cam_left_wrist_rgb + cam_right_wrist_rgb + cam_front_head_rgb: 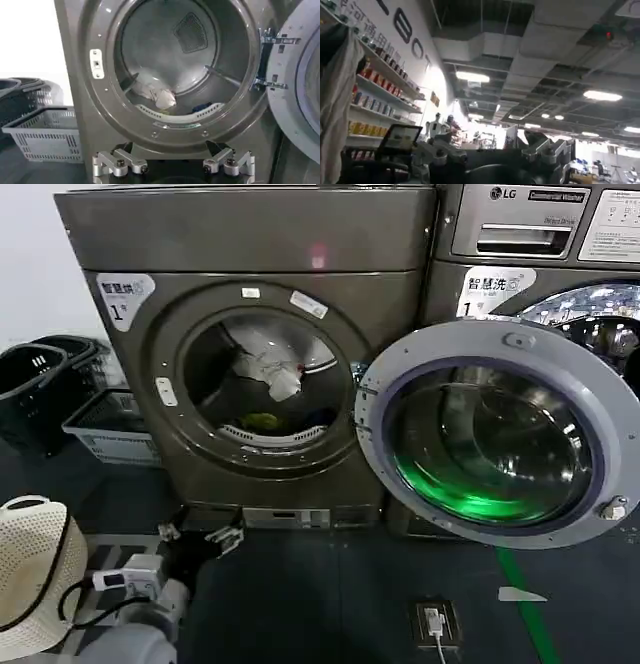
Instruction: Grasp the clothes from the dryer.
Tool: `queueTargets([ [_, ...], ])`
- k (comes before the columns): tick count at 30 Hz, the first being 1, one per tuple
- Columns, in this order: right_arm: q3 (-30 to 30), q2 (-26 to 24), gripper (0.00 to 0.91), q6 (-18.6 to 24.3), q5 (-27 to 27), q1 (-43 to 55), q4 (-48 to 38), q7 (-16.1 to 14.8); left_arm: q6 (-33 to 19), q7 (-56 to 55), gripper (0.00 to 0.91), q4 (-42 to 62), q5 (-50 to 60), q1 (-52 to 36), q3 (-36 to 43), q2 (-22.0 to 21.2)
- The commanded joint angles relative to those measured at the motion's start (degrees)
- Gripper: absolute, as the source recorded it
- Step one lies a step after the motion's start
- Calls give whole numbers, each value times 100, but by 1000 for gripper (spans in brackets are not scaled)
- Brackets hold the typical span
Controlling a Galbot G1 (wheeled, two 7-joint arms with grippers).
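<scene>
Clothes (268, 372) inside dryer (250, 244), beyond left gripper (200, 536)

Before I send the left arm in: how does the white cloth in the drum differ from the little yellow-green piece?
The white cloth is the larger and sits higher in the dryer drum, crumpled. The yellow-green piece is smaller and lies low, just behind the front lip. The white cloth is pale with grey folds; the yellow-green piece is bright. Both lie loose inside the open drum, untouched; the left gripper is open, low outside the dryer.
</scene>
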Motion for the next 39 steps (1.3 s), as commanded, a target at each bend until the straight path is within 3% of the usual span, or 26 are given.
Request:
queueTargets([
  [1, 6, 20, 907, 24, 66, 8, 18, 30, 281, -98, 907, 27, 44, -14, 97, 9],
  [39, -73, 74, 907, 25, 62, 57, 115, -2, 281, -3, 907, 149, 101, -101, 30, 13],
])
